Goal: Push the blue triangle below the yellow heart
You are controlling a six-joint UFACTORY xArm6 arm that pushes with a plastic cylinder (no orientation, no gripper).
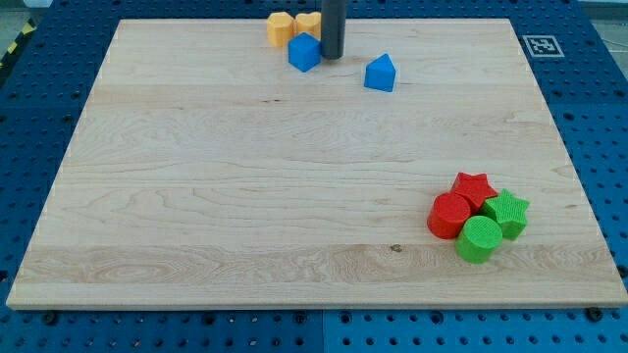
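Tip [333, 56] between cube [304, 52] and triangle [380, 74].

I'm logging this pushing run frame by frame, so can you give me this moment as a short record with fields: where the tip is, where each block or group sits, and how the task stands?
tip: my tip at the view's top, just right of the blue cube
blue triangle: alone, right of my tip, untouched
yellow heart: at the top edge, partly hidden by the rod
yellow hexagon: left of the heart
lower-right cluster: red star, red cylinder, green star, green cylinder
task: triangle not yet below the heart
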